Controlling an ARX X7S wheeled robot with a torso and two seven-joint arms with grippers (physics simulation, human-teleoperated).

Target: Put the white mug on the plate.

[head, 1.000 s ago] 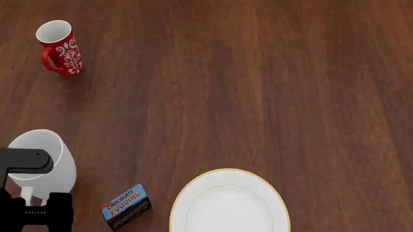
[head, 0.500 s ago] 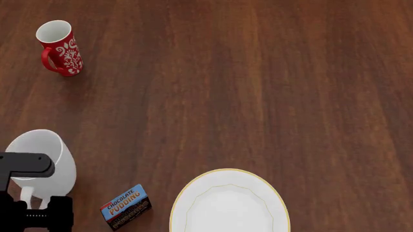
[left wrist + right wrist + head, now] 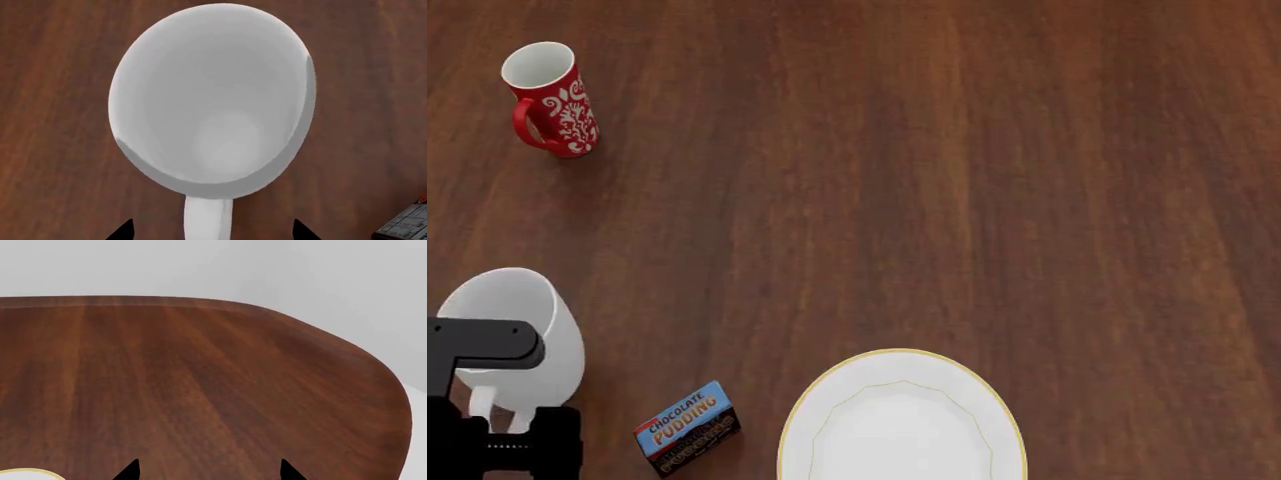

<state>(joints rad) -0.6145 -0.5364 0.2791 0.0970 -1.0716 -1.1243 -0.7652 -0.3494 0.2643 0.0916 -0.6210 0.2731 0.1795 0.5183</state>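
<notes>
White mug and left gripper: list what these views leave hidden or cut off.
- White mug: head view, the handle and lower near side sit behind the left gripper; contact can't be judged.
- Left wrist view: the handle runs off the frame edge; only two dark fingertips show.
- Plate: near part cut off by the head view's edge.
- Right gripper: only fingertips show in the right wrist view.
- Pudding box: small print unreadable.

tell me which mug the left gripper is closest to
The plain white mug at the near left, right beneath the left gripper; the red floral mug stands far off.
</notes>
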